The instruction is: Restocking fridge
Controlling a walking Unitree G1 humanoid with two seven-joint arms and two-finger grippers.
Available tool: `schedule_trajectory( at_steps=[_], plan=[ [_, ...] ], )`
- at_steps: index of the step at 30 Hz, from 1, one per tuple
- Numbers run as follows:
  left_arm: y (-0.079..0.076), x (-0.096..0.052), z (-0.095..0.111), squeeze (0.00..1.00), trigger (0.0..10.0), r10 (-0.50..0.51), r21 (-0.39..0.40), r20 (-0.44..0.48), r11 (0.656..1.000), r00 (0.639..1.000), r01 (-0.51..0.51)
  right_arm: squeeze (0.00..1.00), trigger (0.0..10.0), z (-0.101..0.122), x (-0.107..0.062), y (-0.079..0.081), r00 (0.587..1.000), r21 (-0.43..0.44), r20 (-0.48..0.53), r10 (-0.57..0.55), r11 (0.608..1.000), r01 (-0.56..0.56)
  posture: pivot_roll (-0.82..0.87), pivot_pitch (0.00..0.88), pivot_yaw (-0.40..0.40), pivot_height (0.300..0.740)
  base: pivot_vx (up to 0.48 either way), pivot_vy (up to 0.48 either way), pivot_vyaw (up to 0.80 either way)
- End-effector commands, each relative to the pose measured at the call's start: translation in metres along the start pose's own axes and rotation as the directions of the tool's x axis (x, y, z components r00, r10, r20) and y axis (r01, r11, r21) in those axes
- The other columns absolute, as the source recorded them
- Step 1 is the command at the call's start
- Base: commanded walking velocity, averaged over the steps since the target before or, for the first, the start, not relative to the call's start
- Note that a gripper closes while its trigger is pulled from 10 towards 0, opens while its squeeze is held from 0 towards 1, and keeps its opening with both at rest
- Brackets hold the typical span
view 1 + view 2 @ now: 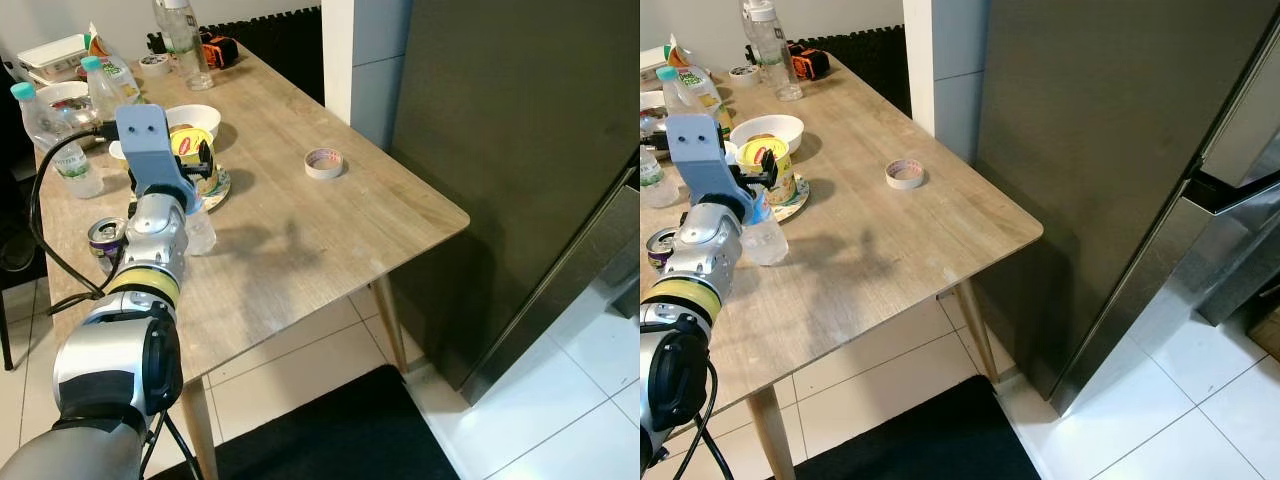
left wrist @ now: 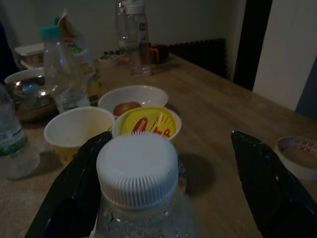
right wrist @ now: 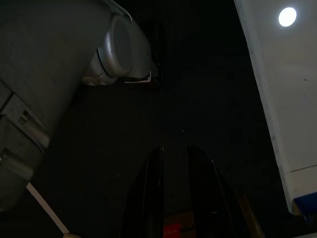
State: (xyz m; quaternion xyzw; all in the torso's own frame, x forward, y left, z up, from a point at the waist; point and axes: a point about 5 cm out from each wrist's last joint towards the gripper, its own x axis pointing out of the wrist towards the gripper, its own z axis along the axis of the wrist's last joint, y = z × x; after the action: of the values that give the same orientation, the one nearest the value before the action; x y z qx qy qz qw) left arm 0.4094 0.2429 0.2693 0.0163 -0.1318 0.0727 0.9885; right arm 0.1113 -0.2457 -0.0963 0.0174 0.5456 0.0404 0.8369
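A clear plastic bottle (image 1: 201, 232) with a white ribbed cap (image 2: 137, 166) stands on the wooden table (image 1: 300, 240) near its left front. My left gripper (image 2: 168, 144) is open around the bottle's neck, with one finger (image 2: 74, 193) close beside the cap and the other standing well off. In the head views the left gripper (image 1: 760, 172) hangs just over the bottle. The dark fridge (image 1: 520, 150) stands to the right of the table with its doors closed. My right gripper (image 3: 173, 198) hangs idle in the dark, its fingers close together.
Behind the bottle are a yellow tub (image 1: 192, 145), a white bowl (image 1: 196, 117) and a paper cup (image 2: 79, 131). A drink can (image 1: 106, 235), more bottles (image 1: 62, 140) and a tape roll (image 1: 324, 162) also sit on the table. A black mat (image 1: 330, 430) covers the floor.
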Motion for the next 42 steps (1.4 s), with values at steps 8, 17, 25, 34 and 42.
schedule_trajectory(
  at_steps=[8,17,25,34,42],
  plan=[
    [-0.004,0.002,0.001,0.0,10.0,-0.009,0.0,-0.016,1.0,1.0,0.009,0.0,10.0,-0.005,0.0,0.003,1.0,0.007,-0.013,0.009,1.0,-0.009,-0.17,0.174,0.015,0.74,0.0,0.0,0.0],
    [-0.005,0.002,-0.001,0.0,10.0,-0.004,-0.001,-0.028,1.0,1.0,0.004,0.0,10.0,-0.007,-0.001,0.001,1.0,0.006,-0.02,0.001,1.0,-0.001,-0.17,0.168,0.013,0.74,0.0,0.0,0.0],
    [-0.006,0.001,-0.003,0.0,0.0,-0.006,-0.004,-0.037,1.0,0.999,0.006,0.0,10.0,-0.005,0.0,0.0,1.0,0.008,-0.014,-0.003,1.0,0.003,-0.18,0.164,0.013,0.74,0.0,0.0,0.0],
    [-0.009,0.002,-0.003,0.0,0.0,-0.01,-0.035,-0.048,0.999,0.999,0.009,0.0,10.0,-0.003,0.0,0.0,1.0,0.002,-0.013,-0.005,1.0,0.005,-0.17,0.16,0.011,0.74,0.0,0.0,0.0],
    [-0.021,0.005,0.004,0.0,0.0,-0.08,-0.178,-0.016,0.981,0.997,0.076,0.0,10.0,0.007,0.002,0.002,1.0,-0.005,0.003,-0.005,1.0,0.005,-0.17,0.135,0.002,0.74,0.0,0.0,0.0]
  ],
)
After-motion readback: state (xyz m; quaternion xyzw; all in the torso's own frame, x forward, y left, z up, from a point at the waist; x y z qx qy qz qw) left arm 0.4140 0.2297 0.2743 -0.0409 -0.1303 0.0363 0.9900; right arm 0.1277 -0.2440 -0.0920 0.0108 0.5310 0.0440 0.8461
